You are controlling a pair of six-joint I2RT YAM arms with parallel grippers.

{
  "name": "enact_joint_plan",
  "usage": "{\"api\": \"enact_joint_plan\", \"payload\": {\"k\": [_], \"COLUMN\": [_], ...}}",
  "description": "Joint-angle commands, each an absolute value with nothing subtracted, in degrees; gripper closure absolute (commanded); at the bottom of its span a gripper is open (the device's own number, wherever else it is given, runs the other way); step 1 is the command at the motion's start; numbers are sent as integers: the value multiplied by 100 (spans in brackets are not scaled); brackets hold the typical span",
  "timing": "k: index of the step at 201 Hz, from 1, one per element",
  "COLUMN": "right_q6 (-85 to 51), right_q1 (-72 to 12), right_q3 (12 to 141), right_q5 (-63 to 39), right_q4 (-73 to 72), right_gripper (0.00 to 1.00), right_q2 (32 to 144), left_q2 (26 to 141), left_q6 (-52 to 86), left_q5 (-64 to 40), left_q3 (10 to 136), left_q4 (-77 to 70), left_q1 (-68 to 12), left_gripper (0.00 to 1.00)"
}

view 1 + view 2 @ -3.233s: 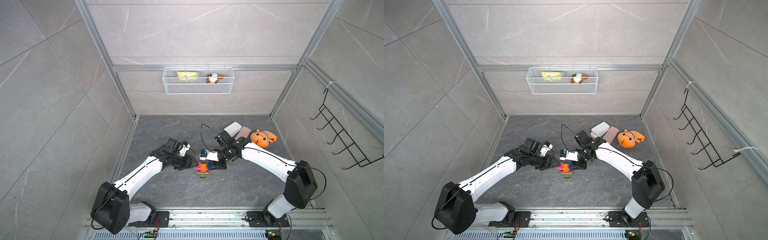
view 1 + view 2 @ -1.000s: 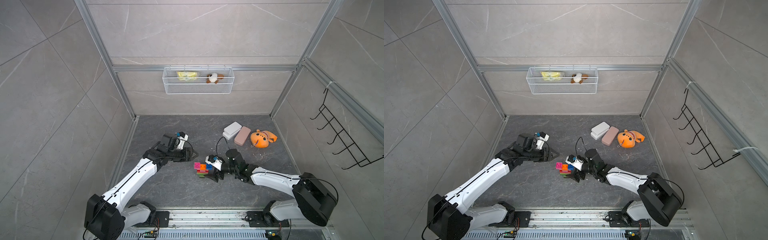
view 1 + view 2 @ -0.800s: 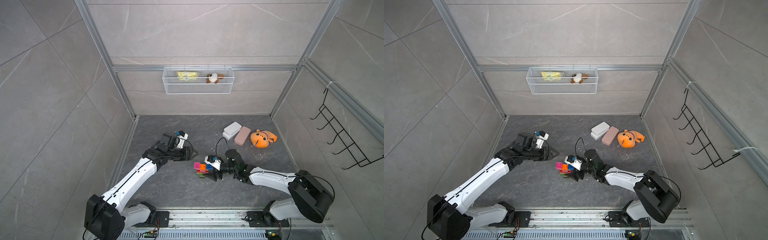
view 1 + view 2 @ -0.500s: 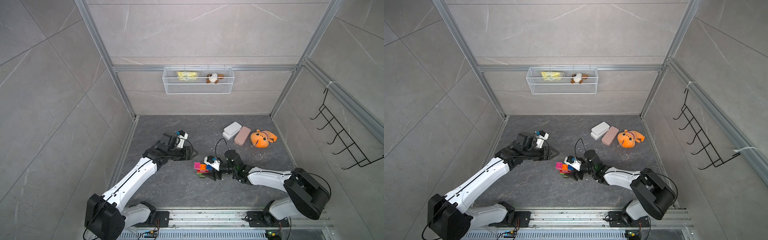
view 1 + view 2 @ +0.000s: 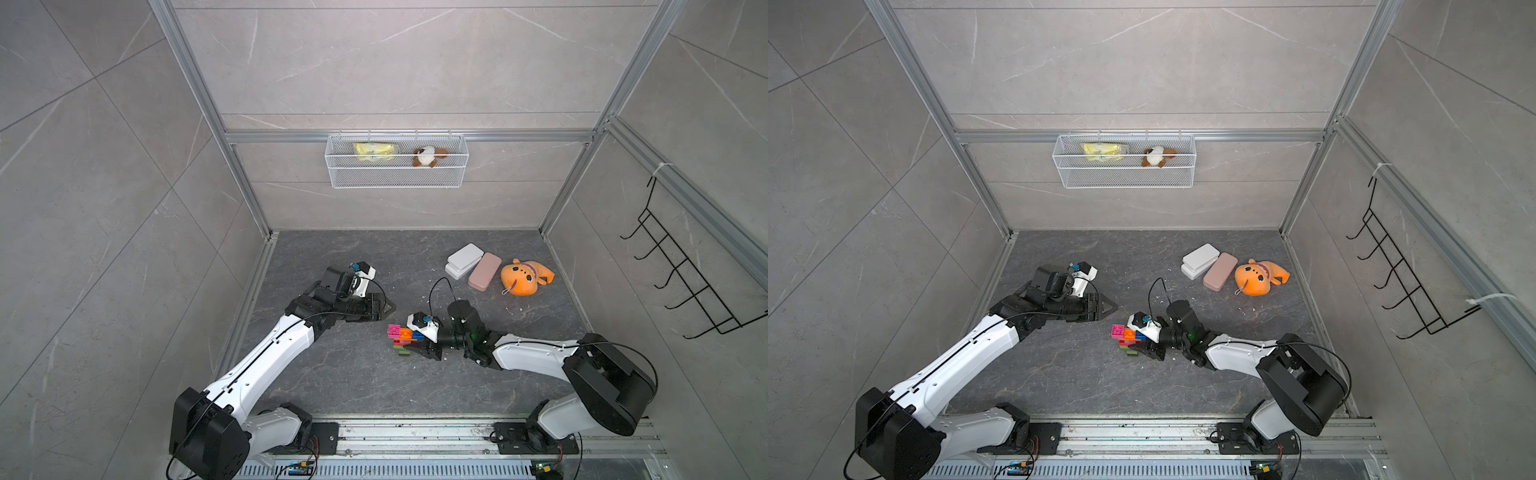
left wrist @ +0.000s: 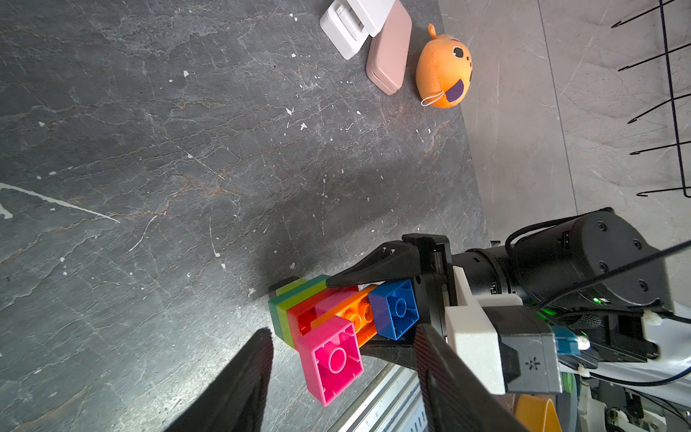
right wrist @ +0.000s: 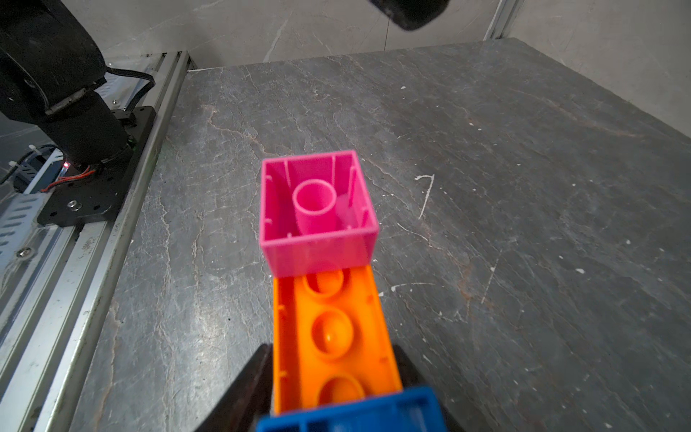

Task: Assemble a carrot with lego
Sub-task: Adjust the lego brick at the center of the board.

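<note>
Right gripper (image 7: 329,370) pinches the carrot (image 6: 336,321), a sideways stack of green, red, orange, pink and blue plastic bricks, mid dark stone table (image 5: 353,374); left gripper (image 5: 384,307) spread, empty, nearby.

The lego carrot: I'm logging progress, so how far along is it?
Done: the carrot looks joined, green end through pink and blue. In hand: the right gripper clamps its red and pink layers; the left gripper hangs open, apart. Left: probably only release.
</note>
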State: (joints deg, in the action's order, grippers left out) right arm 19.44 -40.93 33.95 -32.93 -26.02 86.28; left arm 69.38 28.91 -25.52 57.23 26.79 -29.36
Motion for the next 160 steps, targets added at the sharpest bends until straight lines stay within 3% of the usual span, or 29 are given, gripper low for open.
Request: {"api": "enact_joint_plan", "payload": {"k": [1,73,120,160], "right_q6": [1907,1555,98,-1668], "right_q1": [-4134,-4130,-4041,-3649], "right_q3": [3441,3611,4369,5116], "right_q5": [-3420,-3601,-3965,-4802], "right_q4": [-2561,-1999,-575,199], "right_gripper": [55,69,70,69], "right_q2": [8676,8348,8361,8993], "left_q2": [6914,6883,6638,6412], "left_q6": [2752,2716,2838,3060], "left_q5": [-2505,-2260,-1520,-697], "left_q3": [5897,6109,6284,6132], "left_q4": [2672,2761,2620,2052], "left_q1": [-2962,-2912,-2349,-2172], "left_gripper": [36,36,36,36]}}
